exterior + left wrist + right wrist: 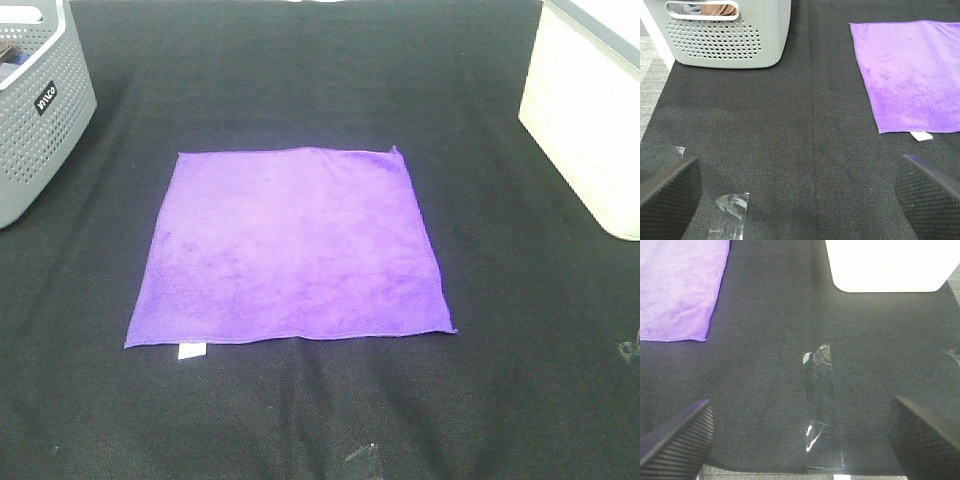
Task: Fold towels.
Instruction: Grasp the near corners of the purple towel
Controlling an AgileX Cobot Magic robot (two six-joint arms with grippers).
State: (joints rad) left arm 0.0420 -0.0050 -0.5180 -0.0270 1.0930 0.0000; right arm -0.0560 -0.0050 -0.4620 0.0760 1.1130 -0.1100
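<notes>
A bright purple square towel lies flat and spread out in the middle of the black table cover, with a small white tag at its near left corner. It also shows in the left wrist view and the right wrist view. Neither arm shows in the exterior high view. My left gripper is open and empty, above the black cover short of the towel's tag corner. My right gripper is open and empty, above the cover off the towel's near right corner.
A grey perforated basket stands at the far left, with cloths inside. A cream bin stands at the far right. Clear tape strips stick to the black cover near its front edge.
</notes>
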